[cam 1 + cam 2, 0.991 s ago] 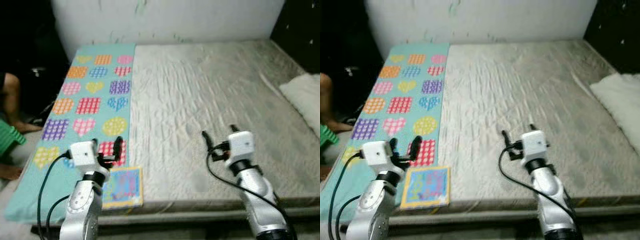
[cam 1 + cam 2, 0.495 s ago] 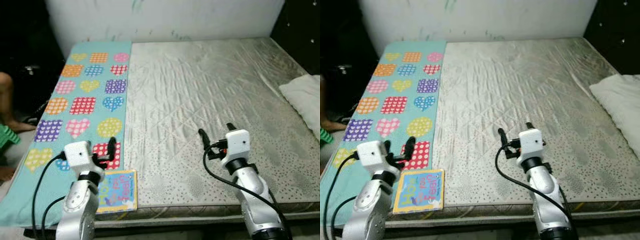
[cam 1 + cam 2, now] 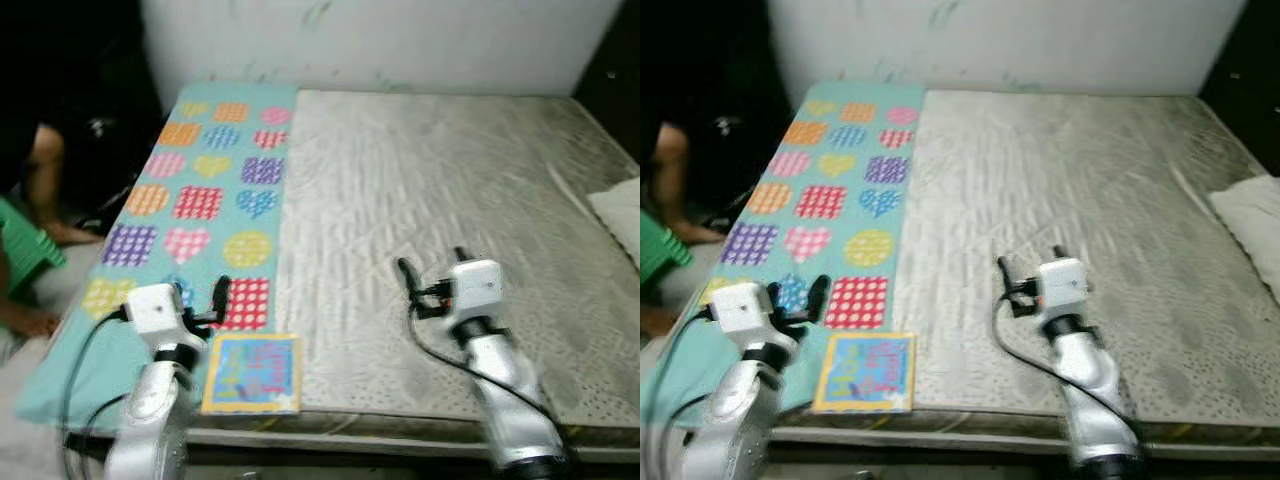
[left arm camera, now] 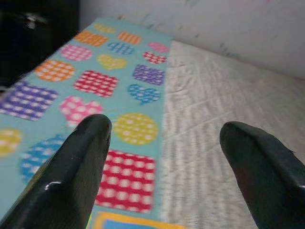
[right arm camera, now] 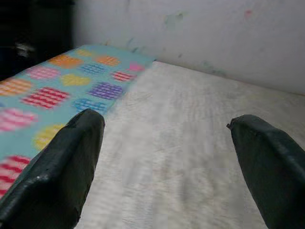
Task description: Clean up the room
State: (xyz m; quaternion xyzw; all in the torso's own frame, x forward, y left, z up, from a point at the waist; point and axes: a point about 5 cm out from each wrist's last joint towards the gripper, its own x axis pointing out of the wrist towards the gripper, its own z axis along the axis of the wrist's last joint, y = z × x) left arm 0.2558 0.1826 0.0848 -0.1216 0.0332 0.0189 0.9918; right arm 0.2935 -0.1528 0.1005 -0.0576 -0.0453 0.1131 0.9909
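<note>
A colourful children's book is lying flat on the bed, at the near edge, straddling the seam between the teal heart-patterned mat and the grey quilted mattress cover. It is the one loose item on the bed surface apart from the pillow and is judged to be the item to tidy. The left gripper is hovering just beside the book's far left corner, above the mat, with its jaws spread wide and nothing between them; in the left wrist view the book's top edge is showing low between the two black fingers. The right gripper is hanging over the bare mattress cover, well apart from the book, and its jaws are also standing wide and empty. The step in hand is judged to be the approach: neither gripper is touching the book. The next move is likely calling for the left gripper to drop toward the book's edge and close on it; because the book is lying flat, the near edge by the mattress border may be offering the easier purchase. A white pillow is being cut off at the right side of the frame. A person's legs and a green object are sitting at the left in shadow and are hard to make out. The head views are slightly blurred, so the book's cover lettering is not readable.
</note>
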